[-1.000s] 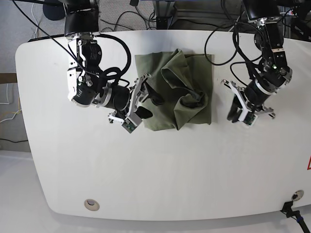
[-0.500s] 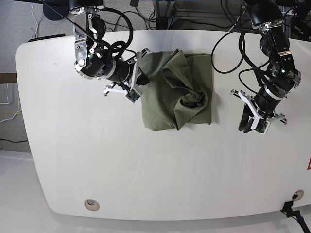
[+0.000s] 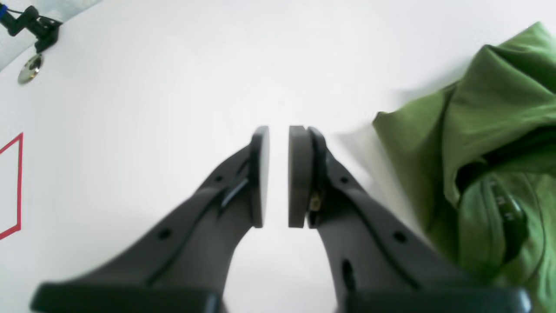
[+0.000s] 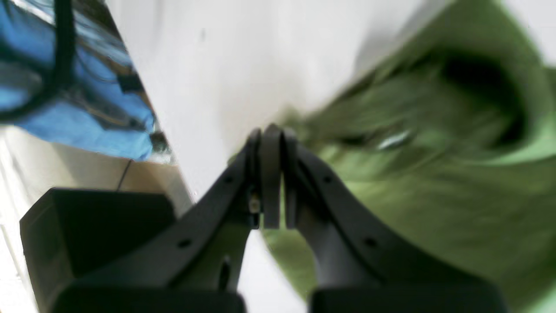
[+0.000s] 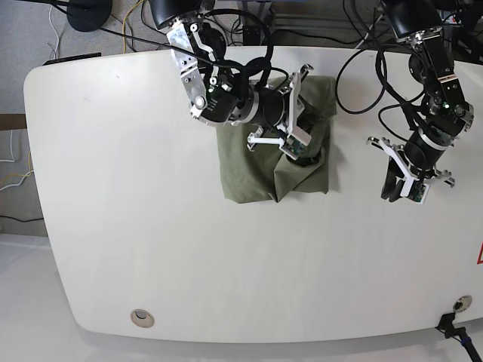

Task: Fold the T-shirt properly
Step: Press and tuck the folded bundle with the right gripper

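White worktop point(image 5: 151, 249), rounded corners. T-shirt point(image 5: 249, 177), olive, lies bunched and part-folded at the far middle of the worktop, collar opening up near its right side. Right arm reaches across over the shirt; right fingers point(image 4: 270, 132) pressed fully together at the cloth's edge, view too blurred to tell whether any fabric is pinched. Left fingers point(image 3: 278, 130) hover above bare worktop just beside the shirt's edge, only a narrow slit between the pads, holding nothing. Red mark point(image 3: 17, 187) near one worktop edge.
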`<state>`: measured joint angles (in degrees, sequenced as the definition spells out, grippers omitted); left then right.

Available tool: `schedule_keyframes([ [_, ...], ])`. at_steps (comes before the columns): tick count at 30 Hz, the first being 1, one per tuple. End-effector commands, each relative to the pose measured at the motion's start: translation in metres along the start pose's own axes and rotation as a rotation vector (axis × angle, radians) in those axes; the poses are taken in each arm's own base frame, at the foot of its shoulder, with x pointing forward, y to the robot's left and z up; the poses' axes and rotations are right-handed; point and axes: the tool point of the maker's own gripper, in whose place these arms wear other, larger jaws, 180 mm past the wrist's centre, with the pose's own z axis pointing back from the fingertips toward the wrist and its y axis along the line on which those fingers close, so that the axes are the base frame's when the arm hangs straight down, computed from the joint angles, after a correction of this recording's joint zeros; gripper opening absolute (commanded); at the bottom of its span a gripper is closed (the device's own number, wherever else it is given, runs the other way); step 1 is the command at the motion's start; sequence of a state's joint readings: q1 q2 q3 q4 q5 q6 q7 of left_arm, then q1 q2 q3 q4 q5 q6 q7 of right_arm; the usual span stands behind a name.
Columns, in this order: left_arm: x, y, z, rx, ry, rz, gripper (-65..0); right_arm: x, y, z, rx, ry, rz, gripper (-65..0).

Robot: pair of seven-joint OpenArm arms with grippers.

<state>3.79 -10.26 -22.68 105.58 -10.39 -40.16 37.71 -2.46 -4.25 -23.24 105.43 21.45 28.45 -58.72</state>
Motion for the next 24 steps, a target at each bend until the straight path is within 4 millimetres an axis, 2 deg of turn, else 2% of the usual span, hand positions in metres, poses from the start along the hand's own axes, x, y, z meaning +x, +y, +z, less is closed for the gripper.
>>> schedule_keyframes([
  [1, 0.018, 0.012, 0.005, 0.023, -0.056, -0.026, -57.7, 0.025, -0.011, 0.007, -0.024, -0.063, 0.036, -65.0],
  [2, 0.019, 0.013, 0.006, 0.027, -0.058, -0.023, -57.7, 0.030, -0.022, 0.011, -0.050, -0.071, 0.038, -65.0],
  [3, 0.019, 0.014, 0.006, 0.028, -0.059, -0.024, -57.7, 0.028, -0.042, 0.020, -0.098, -0.068, 0.033, -65.0],
  [4, 0.019, 0.014, 0.006, 0.028, -0.059, -0.024, -57.7, 0.025, -0.054, 0.027, -0.126, -0.063, 0.030, -65.0],
  [6, 0.019, 0.014, 0.006, 0.028, -0.059, -0.025, -57.7, 0.016, -0.069, 0.036, -0.162, -0.039, 0.031, -65.0],
  [9, 0.018, 0.018, 0.008, 0.034, -0.049, -0.042, -57.7, 0.000, -0.078, 0.043, -0.185, 0.005, 0.041, -65.0],
  [12, 0.018, 0.018, 0.008, 0.035, -0.050, -0.040, -57.7, -0.018, -0.077, 0.045, -0.185, 0.043, 0.027, -65.0],
  [14, 0.017, 0.018, 0.008, 0.034, -0.047, -0.039, -57.7, -0.020, -0.077, 0.044, -0.182, 0.045, 0.021, -65.0],
  [15, 0.017, 0.018, 0.008, 0.034, -0.047, -0.039, -57.7, -0.023, -0.077, 0.041, -0.178, 0.054, 0.011, -65.0],
  [18, 0.013, 0.016, 0.009, 0.030, -0.037, -0.037, -57.7, -0.012, -0.075, 0.022, -0.148, 0.037, -0.007, -65.0],
  [20, 0.011, 0.016, 0.009, 0.029, -0.035, -0.036, -57.7, -0.003, -0.068, 0.001, -0.110, 0.027, -0.002, -65.0],
  [24, 0.011, 0.016, 0.009, 0.029, -0.035, -0.036, -57.7, 0.028, -0.063, -0.038, -0.061, 0.003, -0.007, -65.0],
])
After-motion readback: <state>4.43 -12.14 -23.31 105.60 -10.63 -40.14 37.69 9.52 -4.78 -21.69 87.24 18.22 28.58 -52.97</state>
